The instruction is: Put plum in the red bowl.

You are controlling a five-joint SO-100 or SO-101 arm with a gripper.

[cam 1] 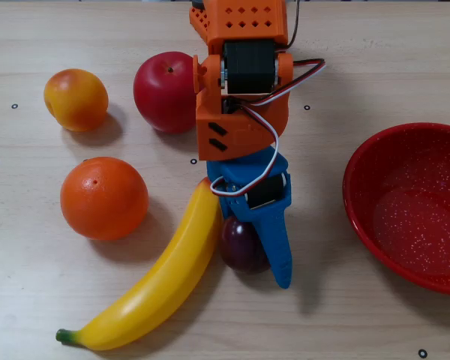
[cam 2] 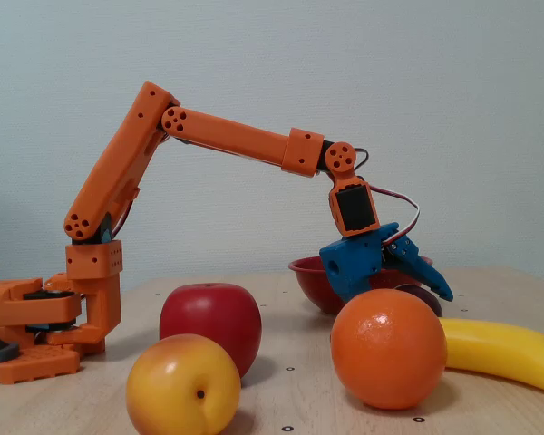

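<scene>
Blue plastic forms the gripper [cam 1: 249, 259], which is low over the table [cam 1: 337, 315] with its long finger lying along one side of the plum [cam 1: 241, 245]. The plum is directly at the gripper, touching or almost touching that blue finger in the overhead view, and on its other side it presses against the banana [cam 1: 161, 281]. The second finger is hidden under the blue body, but the jaws stand wide open; whether they really hold the plum cannot be told, and the plum seems to rest on the table. In the fixed view the gripper [cam 2: 422, 288] is partly behind the orange [cam 2: 389, 348], and only a dark edge of the plum [cam 2: 421, 298] shows. The red bowl [cam 1: 412, 206] is well apart from the gripper, on the far side from the banana, and it holds nothing. The risk is that the hidden finger does not find room between plum and banana: then closing can push the round, glossy plum away, or move the banana. If the grip is only on the edge of the plum, it may slip out during lifting or on the way to the bowl.
</scene>
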